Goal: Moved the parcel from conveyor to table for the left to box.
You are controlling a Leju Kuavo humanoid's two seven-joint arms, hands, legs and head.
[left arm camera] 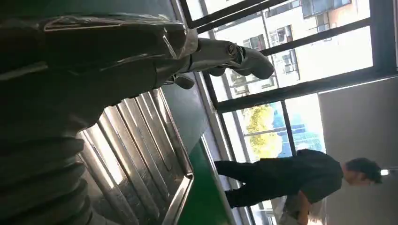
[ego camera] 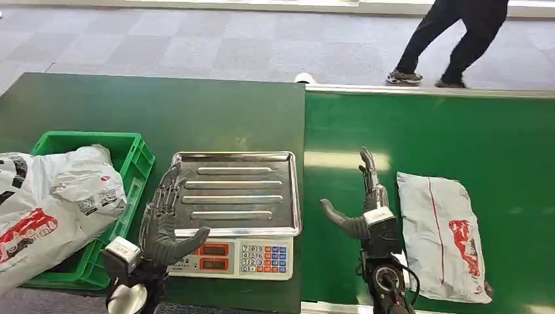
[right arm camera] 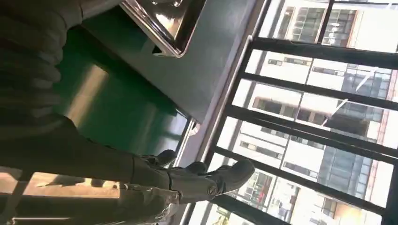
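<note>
— Where's the parcel (ego camera: 444, 235)?
— Lower right, flat on the green conveyor (ego camera: 425, 131), just beside the right hand (ego camera: 364, 210).
— Holding anything?
— No. Both the right and the left hand (ego camera: 163, 219) are spread, empty.

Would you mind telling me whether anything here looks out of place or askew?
Yes: the grey parcels overfill the green crate, spilling over its near rim. The parcel on the conveyor lies slightly skewed to the belt. The scale's tray sits square.

Glossy plastic parcel (ego camera: 442, 232), shiny metal tray (ego camera: 235, 193)
</note>
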